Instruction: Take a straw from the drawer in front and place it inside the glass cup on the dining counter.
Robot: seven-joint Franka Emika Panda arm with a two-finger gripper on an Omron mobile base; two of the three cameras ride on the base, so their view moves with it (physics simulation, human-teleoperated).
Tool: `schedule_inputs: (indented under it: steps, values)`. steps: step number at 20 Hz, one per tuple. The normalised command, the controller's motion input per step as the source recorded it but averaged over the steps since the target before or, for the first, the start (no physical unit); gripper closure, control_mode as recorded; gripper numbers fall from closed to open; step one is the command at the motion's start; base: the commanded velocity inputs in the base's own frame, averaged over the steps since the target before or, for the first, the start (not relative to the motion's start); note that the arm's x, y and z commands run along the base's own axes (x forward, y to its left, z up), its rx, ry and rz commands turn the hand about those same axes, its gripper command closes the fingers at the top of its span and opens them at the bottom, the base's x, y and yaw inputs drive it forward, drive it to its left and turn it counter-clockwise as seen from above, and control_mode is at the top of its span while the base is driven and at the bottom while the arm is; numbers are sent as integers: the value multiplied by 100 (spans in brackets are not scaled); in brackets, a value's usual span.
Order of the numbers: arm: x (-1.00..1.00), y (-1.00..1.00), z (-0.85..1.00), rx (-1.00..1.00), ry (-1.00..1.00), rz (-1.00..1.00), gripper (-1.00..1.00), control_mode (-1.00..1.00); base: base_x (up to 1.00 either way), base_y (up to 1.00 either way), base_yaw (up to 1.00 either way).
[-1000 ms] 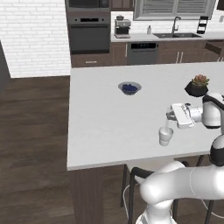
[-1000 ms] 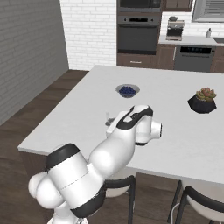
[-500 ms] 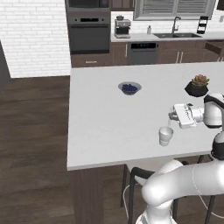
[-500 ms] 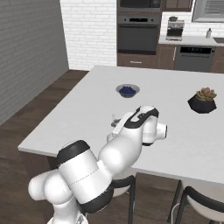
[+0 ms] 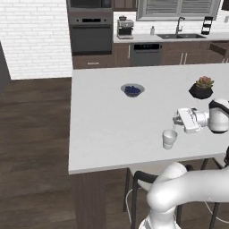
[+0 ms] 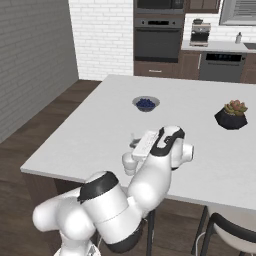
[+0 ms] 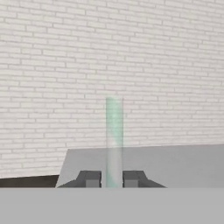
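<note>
White island counter (image 5: 107, 129) of a brick-walled kitchen, straw carried to the cup.
The straw (image 7: 114, 140) is clamped between the fingers (image 7: 90, 179), its long axis running out from them; the glass cup (image 5: 169, 138) stands just below and near the fingers.

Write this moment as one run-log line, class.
gripper: shut on straw | hand: level, just above glass cup | straw: not yet in cup | surface: dining counter
</note>
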Motion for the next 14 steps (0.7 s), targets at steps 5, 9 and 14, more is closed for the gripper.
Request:
schedule_inputs:
  steps: [5, 9, 14]
  values:
    - [1, 2, -6, 0, 0, 0, 100, -100, 0, 0, 0]
    - [3, 16, 0, 0, 0, 0, 100, -100, 0, 0, 0]
    - [3, 15, 0, 0, 0, 0, 100, -100, 0, 0, 0]
